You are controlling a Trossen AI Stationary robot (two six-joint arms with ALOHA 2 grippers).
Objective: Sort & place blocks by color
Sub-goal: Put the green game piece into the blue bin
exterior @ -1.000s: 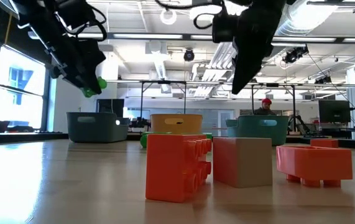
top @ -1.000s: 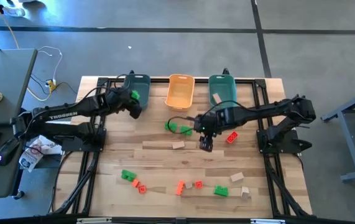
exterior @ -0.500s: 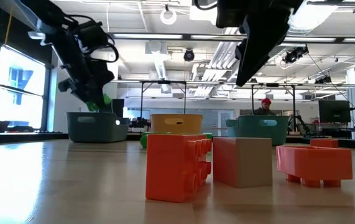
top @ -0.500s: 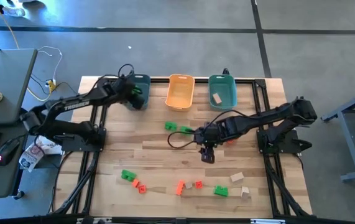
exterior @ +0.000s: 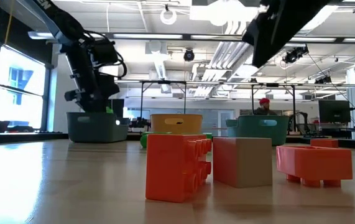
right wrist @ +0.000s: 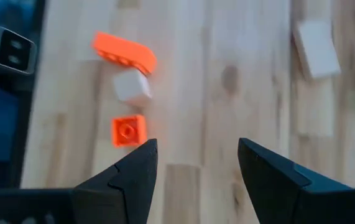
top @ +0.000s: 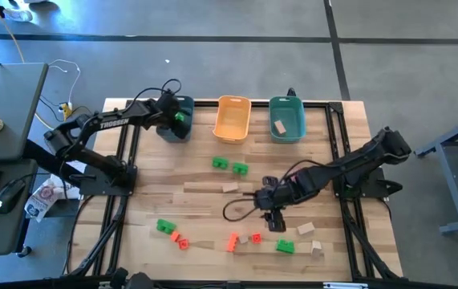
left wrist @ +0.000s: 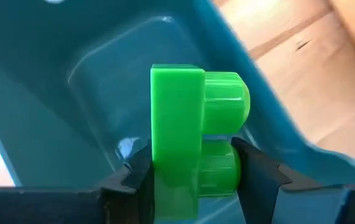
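Note:
My left gripper (top: 177,120) hangs over the dark teal bin (top: 182,107) at the table's far left and is shut on a bright green block (left wrist: 186,134); the low view shows it (exterior: 94,94) just above that bin (exterior: 96,128). My right gripper (top: 277,220) is open over bare table boards, close to the row of blocks by the near edge. Its wrist view looks down on an orange block (right wrist: 124,52), a tan cube (right wrist: 131,87) and a small orange block (right wrist: 129,130), all lying flat on the wood. My left gripper pinches the green block between its two fingers (left wrist: 132,179), one on its flat back and one on the studded side, at the block's lower part (left wrist: 196,177). It comes from above. The block is lifted clear over the bin's inside, studs pointing sideways.
An orange bin (top: 233,118) and a teal bin (top: 295,120) holding a tan block (top: 279,126) stand along the far edge. Loose blocks lie at mid-table (top: 229,165) and along the near edge (top: 165,227), (top: 285,246), (top: 306,229). A person shows far behind the table (exterior: 265,106).
My left gripper has carried the green block toward the far edge, out over the dark teal bin, and has come down close to it. My right gripper has travelled from mid-table toward the near edge, arriving beside the near row of blocks.

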